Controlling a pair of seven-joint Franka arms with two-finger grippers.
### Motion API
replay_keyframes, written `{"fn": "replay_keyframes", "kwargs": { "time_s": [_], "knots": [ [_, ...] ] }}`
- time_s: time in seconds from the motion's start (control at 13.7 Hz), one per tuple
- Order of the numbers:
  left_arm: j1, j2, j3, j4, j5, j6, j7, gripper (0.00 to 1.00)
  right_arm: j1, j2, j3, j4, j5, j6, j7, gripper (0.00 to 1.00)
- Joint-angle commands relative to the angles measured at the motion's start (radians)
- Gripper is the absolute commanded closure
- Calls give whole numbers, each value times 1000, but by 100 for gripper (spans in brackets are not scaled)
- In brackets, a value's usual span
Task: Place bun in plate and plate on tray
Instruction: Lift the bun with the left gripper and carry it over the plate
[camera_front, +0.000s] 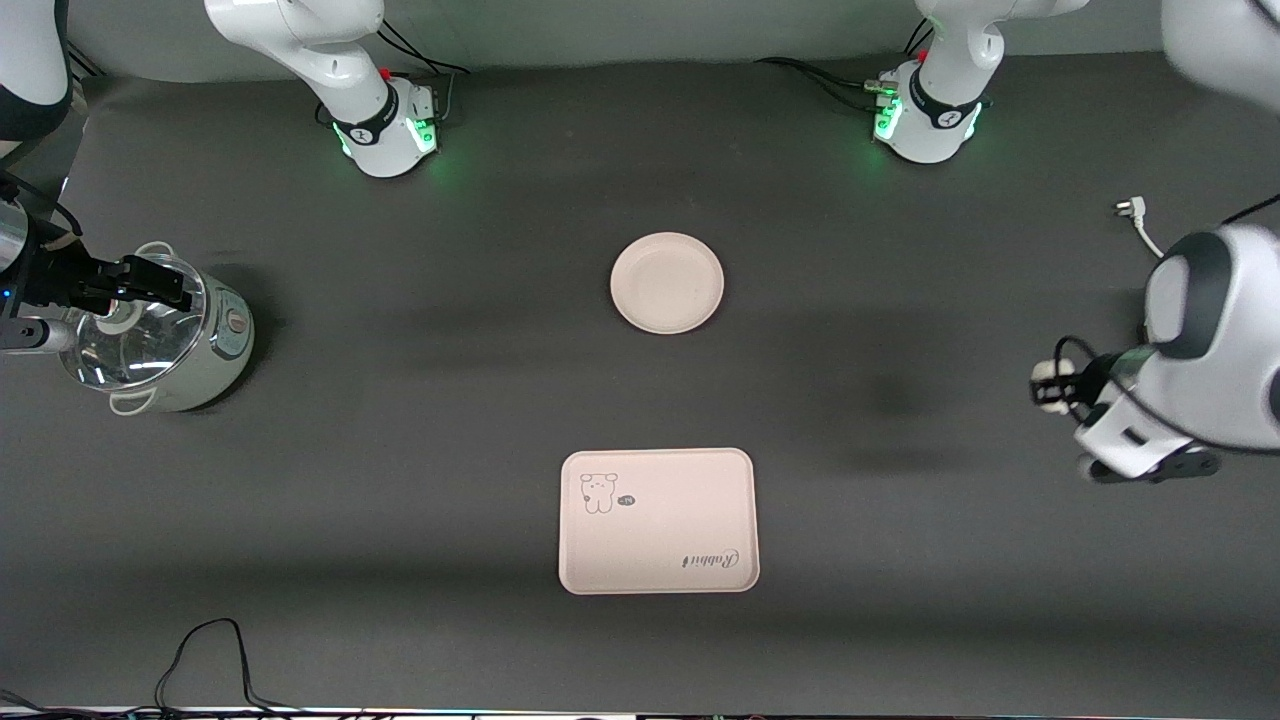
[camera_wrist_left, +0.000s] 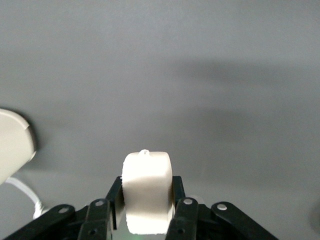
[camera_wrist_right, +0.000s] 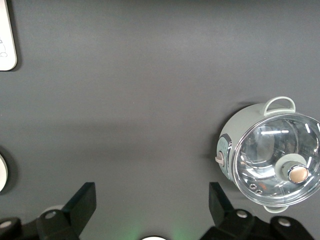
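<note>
The bun (camera_wrist_left: 147, 192), a small off-white lump, is clamped between the fingers of my left gripper (camera_wrist_left: 147, 186). In the front view that gripper (camera_front: 1042, 384) hangs above bare table at the left arm's end, with the bun (camera_front: 1046, 371) in it. The round cream plate (camera_front: 666, 282) lies empty mid-table. The rectangular tray (camera_front: 657, 520) with the Rabbit drawing lies nearer the front camera than the plate, also empty. My right gripper (camera_front: 160, 283) is open and empty, high above the table at the right arm's end, beside a pot; the right wrist view (camera_wrist_right: 152, 204) shows bare cloth between its fingers.
A pale green pot with a glass lid (camera_front: 160, 340) stands at the right arm's end, also in the right wrist view (camera_wrist_right: 270, 156). A white plug with cable (camera_front: 1132, 212) lies at the left arm's end. A black cable (camera_front: 205, 660) loops near the front edge.
</note>
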Motion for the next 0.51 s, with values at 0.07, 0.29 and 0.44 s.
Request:
{"fn": "replay_keyframes", "kwargs": {
  "time_s": [0.07, 0.29, 0.44],
  "knots": [
    [-21, -20, -68, 170, -5, -197, -27, 59, 1, -17, -4, -14, 10, 3, -21, 0],
    [-63, -12, -206, 183, -20, -186, -277, 62, -1, -18, -4, -12, 10, 3, -21, 0],
    [-115, 19, -292, 193, -20, -154, -473, 64, -1, -17, -4, -12, 10, 3, -21, 0]
  ]
}}
